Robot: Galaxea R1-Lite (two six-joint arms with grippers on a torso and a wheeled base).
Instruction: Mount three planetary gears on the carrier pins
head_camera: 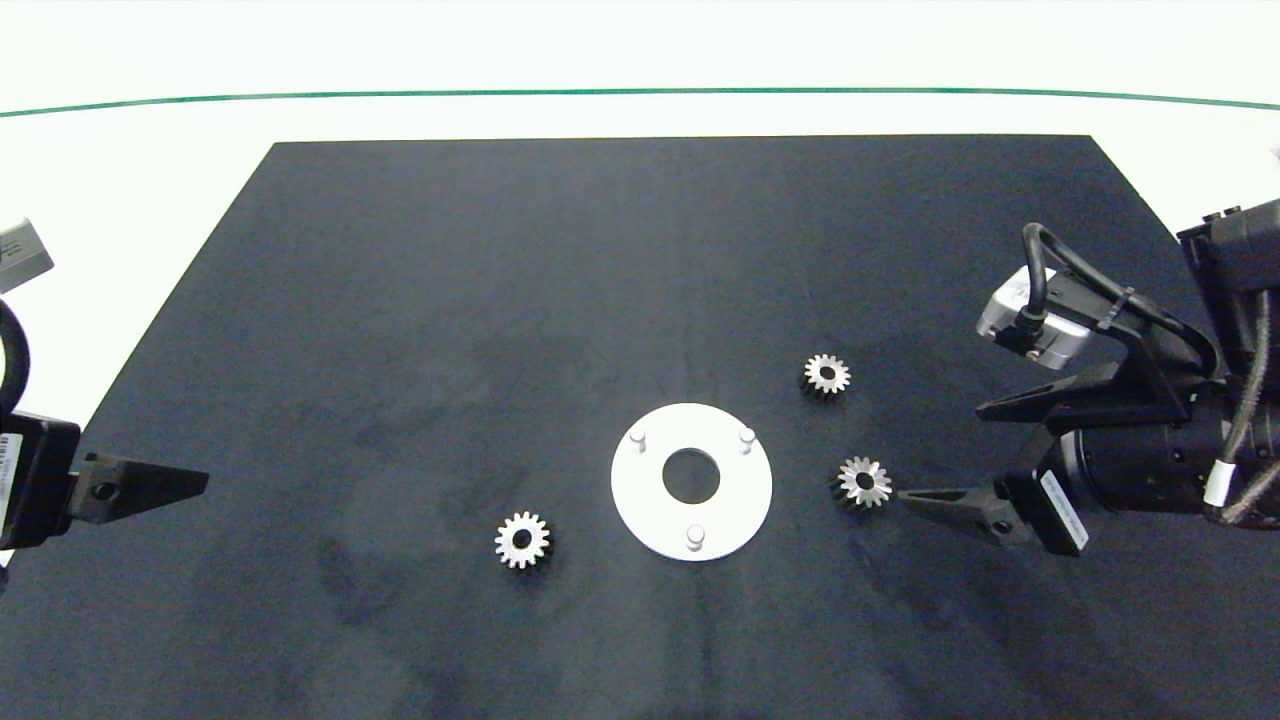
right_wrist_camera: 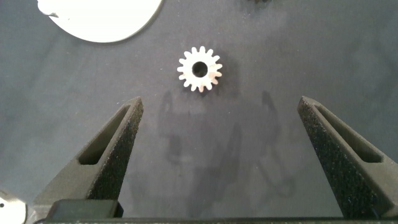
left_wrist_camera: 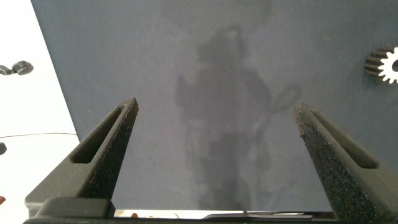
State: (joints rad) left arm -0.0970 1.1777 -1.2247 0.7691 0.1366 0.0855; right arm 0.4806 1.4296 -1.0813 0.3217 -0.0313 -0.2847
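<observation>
Just ahead of the right gripper (right_wrist_camera: 217,155) — fingers spread, empty — lies one planetary gear (right_wrist_camera: 199,69).

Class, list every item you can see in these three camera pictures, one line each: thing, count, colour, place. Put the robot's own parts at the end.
Small toothed metal gears: three, silvery; one lying left of the disc, one to its upper right, one close beside its right edge, in front of the right hand.
Flat round disc with a centre hole: one, white; middle of the mat.
Short pegs on the disc: three, white; upright in a triangle, all bare.
Mat: one, dark; covering the table.
Table: one, white; a thin green line across its far side.
Left hand: one, dark; open, at the mat's left edge.
Right hand: one, dark; open, near the gear right of the disc.
</observation>
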